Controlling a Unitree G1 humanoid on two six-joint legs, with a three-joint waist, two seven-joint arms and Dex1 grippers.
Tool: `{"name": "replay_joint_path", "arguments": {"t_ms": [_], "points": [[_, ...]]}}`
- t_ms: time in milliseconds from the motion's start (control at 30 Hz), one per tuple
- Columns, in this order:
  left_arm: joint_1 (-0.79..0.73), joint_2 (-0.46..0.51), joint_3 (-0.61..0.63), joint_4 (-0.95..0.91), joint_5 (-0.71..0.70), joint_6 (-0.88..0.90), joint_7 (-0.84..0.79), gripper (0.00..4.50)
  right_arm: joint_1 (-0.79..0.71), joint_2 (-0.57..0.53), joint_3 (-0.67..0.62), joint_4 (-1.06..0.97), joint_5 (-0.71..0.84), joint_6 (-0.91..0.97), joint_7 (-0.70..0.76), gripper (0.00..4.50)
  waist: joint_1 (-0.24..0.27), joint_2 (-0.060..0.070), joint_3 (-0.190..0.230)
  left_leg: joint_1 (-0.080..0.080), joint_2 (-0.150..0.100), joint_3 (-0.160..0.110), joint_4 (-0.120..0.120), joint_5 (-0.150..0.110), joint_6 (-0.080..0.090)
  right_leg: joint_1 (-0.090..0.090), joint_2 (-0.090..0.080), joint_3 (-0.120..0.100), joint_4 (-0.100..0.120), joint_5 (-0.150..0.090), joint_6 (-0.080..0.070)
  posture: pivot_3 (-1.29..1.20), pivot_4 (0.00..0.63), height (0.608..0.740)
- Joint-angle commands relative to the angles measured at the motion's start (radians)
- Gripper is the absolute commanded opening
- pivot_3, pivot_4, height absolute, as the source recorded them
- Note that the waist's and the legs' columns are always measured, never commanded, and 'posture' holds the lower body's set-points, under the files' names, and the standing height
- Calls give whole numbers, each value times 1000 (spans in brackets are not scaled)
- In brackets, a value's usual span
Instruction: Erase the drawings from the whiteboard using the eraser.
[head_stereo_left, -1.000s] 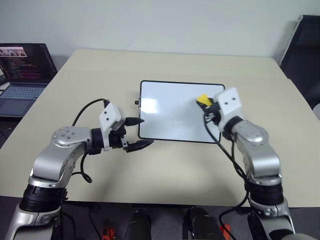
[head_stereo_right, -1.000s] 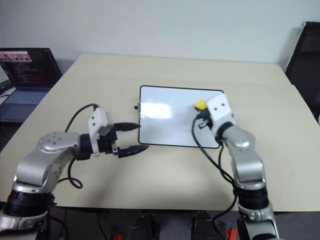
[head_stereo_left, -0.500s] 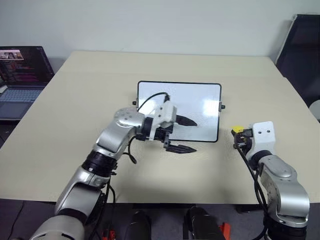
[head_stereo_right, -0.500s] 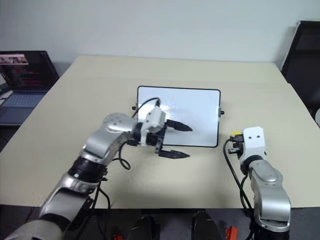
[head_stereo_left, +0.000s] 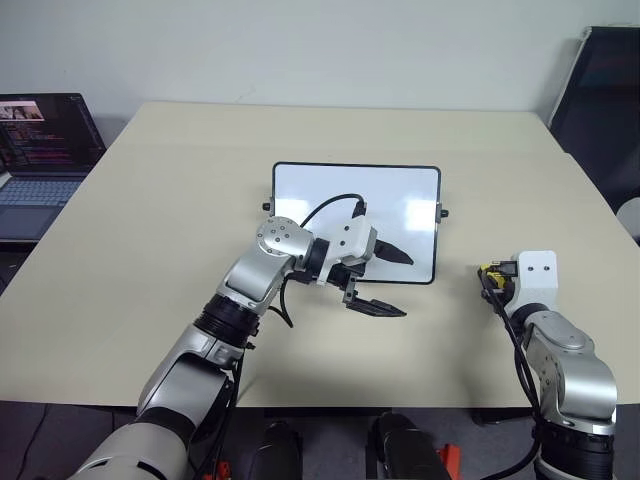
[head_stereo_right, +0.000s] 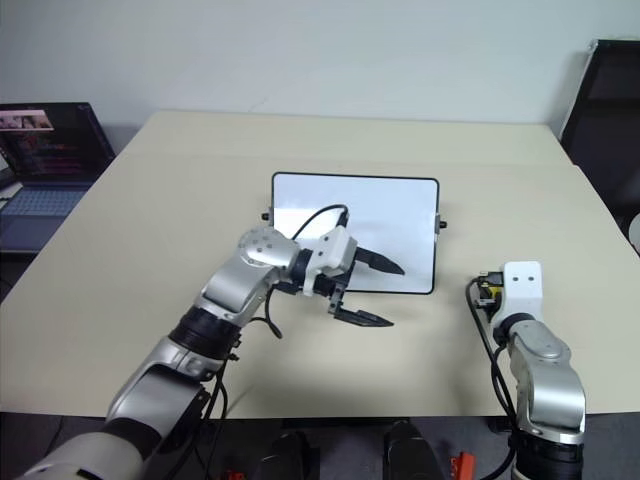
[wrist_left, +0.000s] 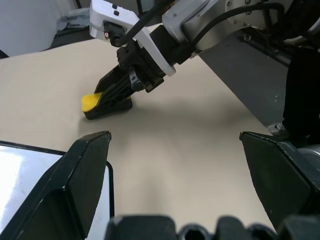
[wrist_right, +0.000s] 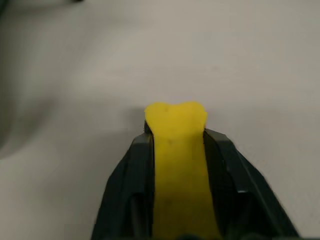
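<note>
The whiteboard (head_stereo_left: 330, 200) stands upright in the middle of the table, its face plain white with glare. The drawings are out of view. My left gripper (head_stereo_left: 405, 285) reaches across the board's lower right corner, pointing right, jaws wide open and holding nothing. Right of the board, my right gripper (head_stereo_left: 490, 275) is low over the table, shut on the yellow eraser (wrist_right: 177, 150). In the left wrist view the eraser (wrist_left: 92, 102) rests on the tabletop under the right gripper's black fingers (wrist_left: 117, 92), a short way off the board's corner (wrist_left: 30, 170).
An open laptop (head_stereo_left: 45, 150) sits on a side desk at the far left. A black chair (head_stereo_left: 600, 100) stands past the table's far right corner. Bare beige tabletop (head_stereo_left: 200, 150) surrounds the board, and the near edge is close to both arms.
My right gripper carried the eraser off the board's right side and down onto the table beside it. My left gripper swung from the board's left edge across to its lower right corner.
</note>
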Motion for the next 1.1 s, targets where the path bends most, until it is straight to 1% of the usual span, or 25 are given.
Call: {"name": "replay_joint_path", "arguments": {"t_ms": [33, 167, 200, 267, 333, 433, 533, 600, 667, 700, 767, 867, 933, 967, 1033, 1067, 1100], "points": [[-13, -7, 1, -30, 2, -9, -11, 4500, -13, -18, -26, -3, 22, -46, -12, 2837, 0, 0, 0, 0, 0, 0, 0, 0, 0, 0, 0, 0, 0, 1, 2, 0, 150, 740], [7, 3, 13, -62, -15, 29, -2, 4500, -10, -16, -40, -14, 44, -62, -20, 4321, 0, 0, 0, 0, 0, 0, 0, 0, 0, 0, 0, 0, 0, 1, 2, 0, 150, 740], [15, 7, 17, -72, -19, 40, 3, 4500, -7, -14, -43, -25, 53, -60, -20, 4457, 0, 0, 0, 0, 0, 0, 0, 0, 0, 0, 0, 0, 0, 1, 2, 0, 150, 740], [31, 15, 29, -95, -28, 65, 16, 4500, 0, -12, -45, -60, 77, -65, -14, 4457, 0, 0, 0, 0, 0, 0, 0, 0, 0, 0, 0, 0, 0, 1, 2, 0, 150, 740], [57, 41, 60, -130, -39, 99, 38, 4500, 15, -19, -31, -149, 113, -60, 10, 4457, -2, 2, 1, 0, 0, 0, 0, 0, 0, 0, 0, 0, 0, 1, 2, 0, 150, 740], [134, 102, 153, -220, -102, 211, 101, 4500, 68, -5, 8, -322, 216, -17, 71, 4457, -7, 3, 1, 0, 0, 0, -1, 0, 0, -1, 0, 0, 1, 1, 2, 0, 150, 740], [274, 158, 258, -351, -173, 331, 190, 4500, 156, 12, 69, -448, 286, -6, 99, 4457, -8, 4, 1, 1, 1, -2, -1, 0, 0, 0, 1, -1, 1, 1, 2, 0, 150, 740], [384, 178, 337, -438, -204, 390, 278, 4500, 246, 0, 124, -480, 257, -74, 97, 4457, -5, 4, 0, 1, 1, -2, -2, 0, 0, 0, 1, -1, 1, 0, 1, 0, 150, 740], [497, 143, 428, -527, -222, 426, 425, 4500, 345, -16, 172, -449, 181, -250, 98, 4457, 2, 3, 0, 0, 1, -1, -1, 0, 0, 0, 0, -1, -1, -2, -1, 0, 150, 740], [558, 107, 471, -570, -208, 417, 518, 4500, 389, -3, 175, -416, 151, -327, 77, 4457, 7, 3, 0, 0, 1, -1, -1, 0, 0, 1, -1, -1, -1, -2, -1, 0, 150, 740], [650, 29, 525, -633, -150, 373, 690, 4500, 446, 22, 150, -343, 112, -469, 41, 4457, 15, 2, 0, 0, 0, 0, 0, 0, 0, 1, -2, -1, -2, -2, -1, 0, 150, 740], [783, -39, 592, -672, -61, 306, 866, 4500, 508, 80, 131, -239, 98, -658, 9, 4457, 22, 0, -1, 4, 0, 0, 2, 0, -1, 6, -2, 0, -4, -1, -2, 0, 150, 740], [858, -67, 607, -674, 8, 252, 957, 4500, 517, 88, 96, -167, 107, -757, 14, 4457, 21, -1, -1, 10, 0, 0, 2, -1, -1, 9, -2, 0, -5, -1, -3, 0, 150, 740], [885, -81, 609, -676, 34, 235, 997, 4500, 514, 87, 72, -135, 128, -782, 22, 4457, 20, -1, -1, 13, 0, 1, 2, -4, -6, 8, -3, 1, -7, -1, -3, 0, 150, 740], [922, -104, 629, -667, 46, 220, 1050, 4500, 517, 94, 43, -86, 168, -816, 29, 4457, 18, 0, -1, 14, 0, 1, 2, -5, -8, 9, -3, 1, -13, -1, -3, 0, 150, 740], [933, -110, 651, -653, 41, 212, 1068, 4500, 531, 98, 46, -78, 176, -827, 36, 4457, 18, -1, -1, 14, 0, 1, 0, -5, -8, 10, -4, 0, -19, -1, -3, 0, 150, 740], [938, -117, 659, -646, 40, 207, 1083, 4500, 538, 96, 44, -69, 183, -837, 43, 4457, 18, -2, -1, 13, 0, 2, 0, -5, -8, 10, -5, 0, -21, -1, -3, 0, 150, 740]]}}
